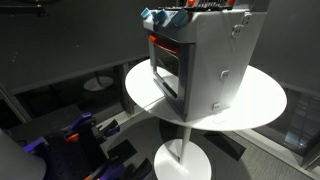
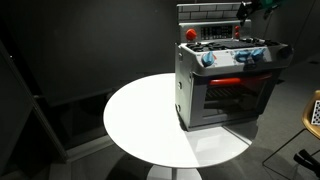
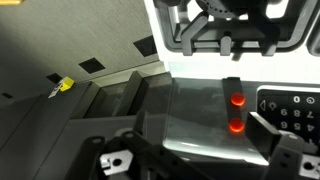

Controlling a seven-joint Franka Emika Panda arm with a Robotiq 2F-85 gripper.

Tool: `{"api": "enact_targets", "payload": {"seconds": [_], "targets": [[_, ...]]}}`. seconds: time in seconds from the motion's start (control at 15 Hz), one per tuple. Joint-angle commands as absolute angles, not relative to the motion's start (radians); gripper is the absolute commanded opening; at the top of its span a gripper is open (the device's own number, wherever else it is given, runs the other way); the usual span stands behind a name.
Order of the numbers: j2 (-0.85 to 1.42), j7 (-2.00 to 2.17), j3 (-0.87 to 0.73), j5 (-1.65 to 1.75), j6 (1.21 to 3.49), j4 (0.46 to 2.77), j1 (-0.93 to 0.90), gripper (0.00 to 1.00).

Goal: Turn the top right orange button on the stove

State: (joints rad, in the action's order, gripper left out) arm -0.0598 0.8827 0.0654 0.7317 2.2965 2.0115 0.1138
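You have not begun the turn, as far as I can judge: all of it is left. In an exterior view the round white counter (image 2: 135, 115) shows bare on the left, and the stove (image 2: 230, 85) stands upright on its right part, close to the rim. Its oven door (image 2: 238, 98) faces that camera, and its long axis runs vertically, from base to back panel.

In the wrist view the tool (image 3: 200, 160) hangs over the stove top, released and holding nothing, its 2 fingers wide apart. Right of centre sit 2 orange-red knobs (image 3: 237, 100), one above the other, both apart from the tool. You have yet to descend, clench on the right one and twist. I cannot tell from here which of the 2 is meant.
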Motion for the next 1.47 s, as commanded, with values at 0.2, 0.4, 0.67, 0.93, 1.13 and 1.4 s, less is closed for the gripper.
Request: {"api": "enact_targets", "payload": {"seconds": [0.2, 0.4, 0.67, 0.93, 1.13, 1.4], "targets": [[0.008, 0.899, 0.020, 0.739, 2.272, 1.939, 0.076, 1.00], [0.026, 0.897, 0.007, 0.735, 2.272, 1.924, 0.069, 1.00], [0.046, 0.895, -0.008, 0.731, 2.271, 1.906, 0.065, 1.00], [0.059, 0.891, -0.020, 0.728, 2.269, 1.890, 0.061, 1.00], [0.059, 0.888, -0.026, 0.722, 2.265, 1.888, 0.060, 1.00], [0.020, 0.847, -0.016, 0.626, 2.225, 1.915, 0.048, 1.00]]}}
